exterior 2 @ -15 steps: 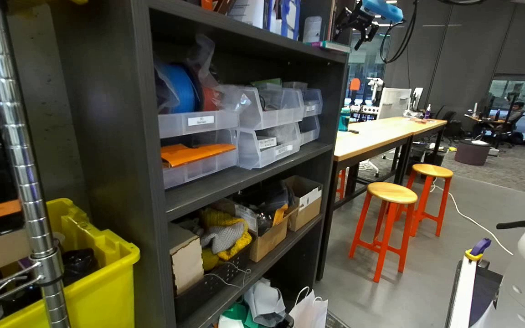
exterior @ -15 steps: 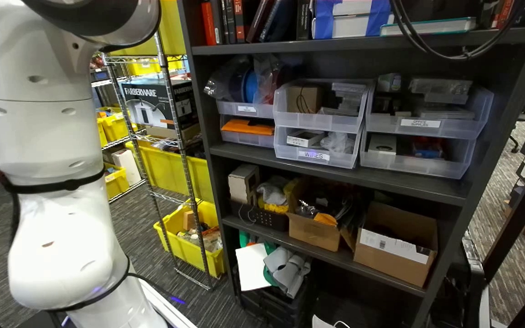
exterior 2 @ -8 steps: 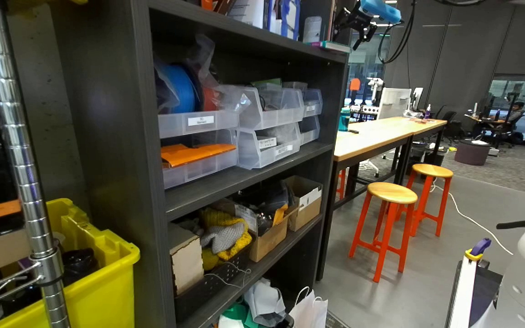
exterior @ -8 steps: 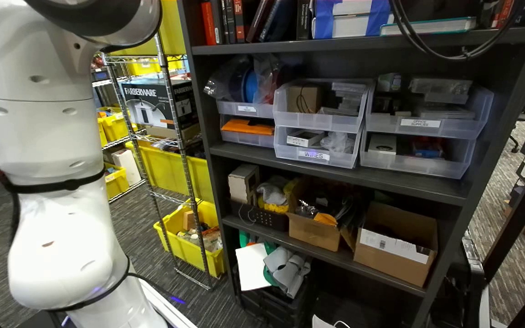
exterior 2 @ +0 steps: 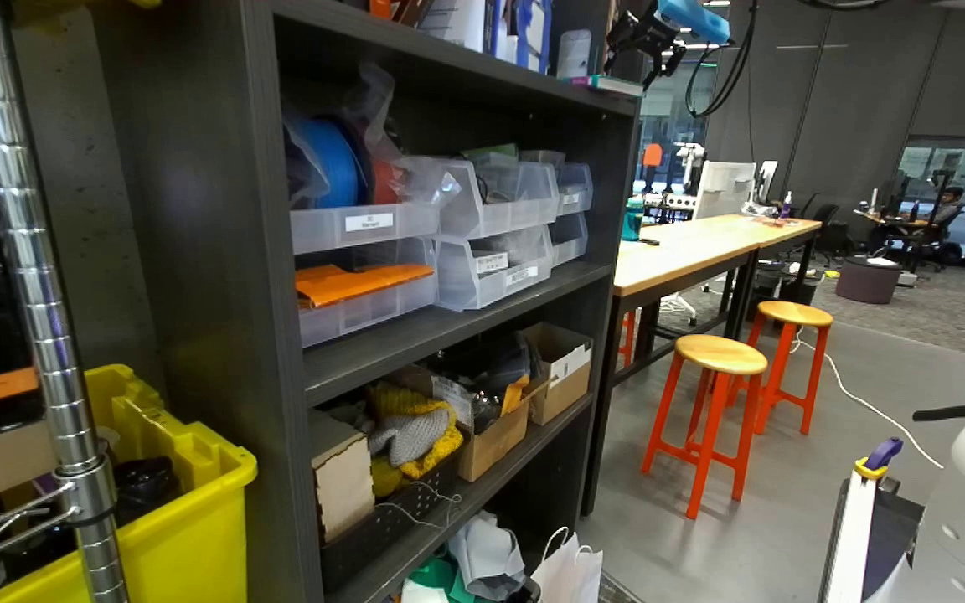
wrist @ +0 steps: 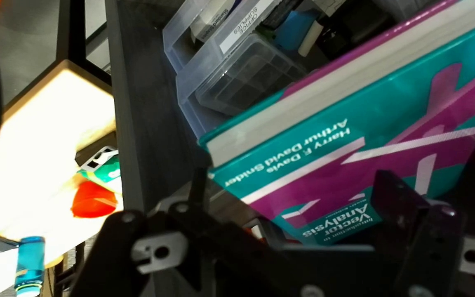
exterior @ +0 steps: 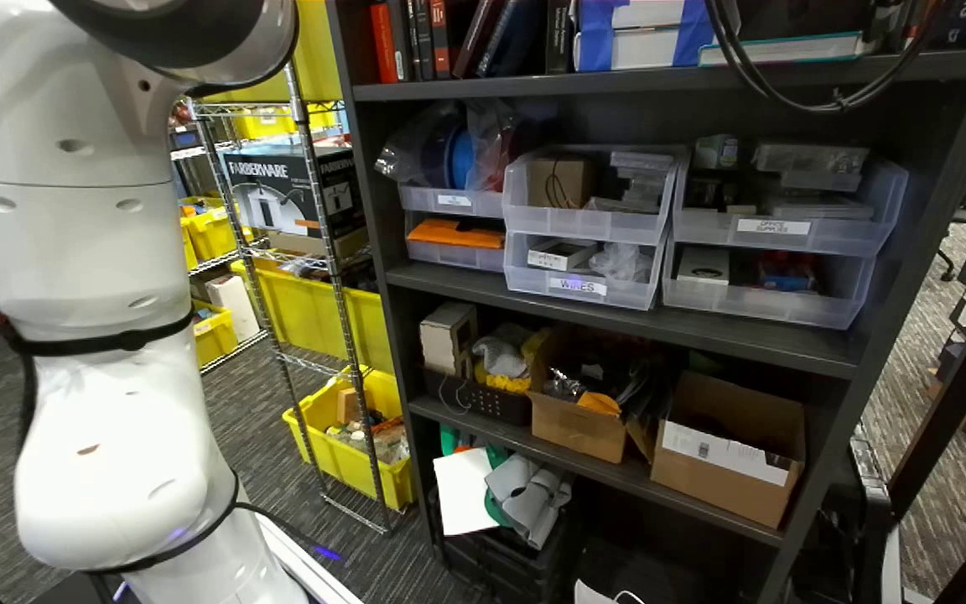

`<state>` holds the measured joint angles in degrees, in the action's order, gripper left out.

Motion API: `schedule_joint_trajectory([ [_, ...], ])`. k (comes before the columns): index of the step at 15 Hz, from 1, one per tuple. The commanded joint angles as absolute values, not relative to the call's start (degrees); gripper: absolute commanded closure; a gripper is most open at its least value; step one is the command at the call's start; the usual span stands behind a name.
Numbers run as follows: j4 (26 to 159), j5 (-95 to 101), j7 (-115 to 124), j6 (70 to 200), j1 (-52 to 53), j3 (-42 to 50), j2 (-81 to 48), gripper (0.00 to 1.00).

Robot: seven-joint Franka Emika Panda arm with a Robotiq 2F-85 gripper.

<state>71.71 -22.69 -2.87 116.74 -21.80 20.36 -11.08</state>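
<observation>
At the bottom of the wrist view, the gripper, with fingers spread wide apart and nothing seen in their hold. Between and beyond the tips, nearest to them, a teal and purple book, with cover toward the camera and print upside down. Lies flat on the upper shelf, along with upright books farther off. Cannot tell of any contact between fingers and cover. Seen again in an exterior view: the gripper, near the book, beside a blue piece. In front of the shelf, a loop of cables. Below that shelf, clear bins, with OFFICE SUPPLIES and WIRES legible on two labels. Lower down, cardboard boxes. At the left of the wrist view, a bright table bearing a teal bottle.
</observation>
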Motion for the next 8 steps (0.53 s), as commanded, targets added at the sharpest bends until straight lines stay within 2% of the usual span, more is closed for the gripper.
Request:
schedule_joint_trajectory([
  [1,71.40,-24.55,-4.18,117.18,-22.03,19.92,-11.06,0.00],
  [8,71.00,-24.63,-4.15,117.41,-22.00,19.56,-10.81,0.00],
])
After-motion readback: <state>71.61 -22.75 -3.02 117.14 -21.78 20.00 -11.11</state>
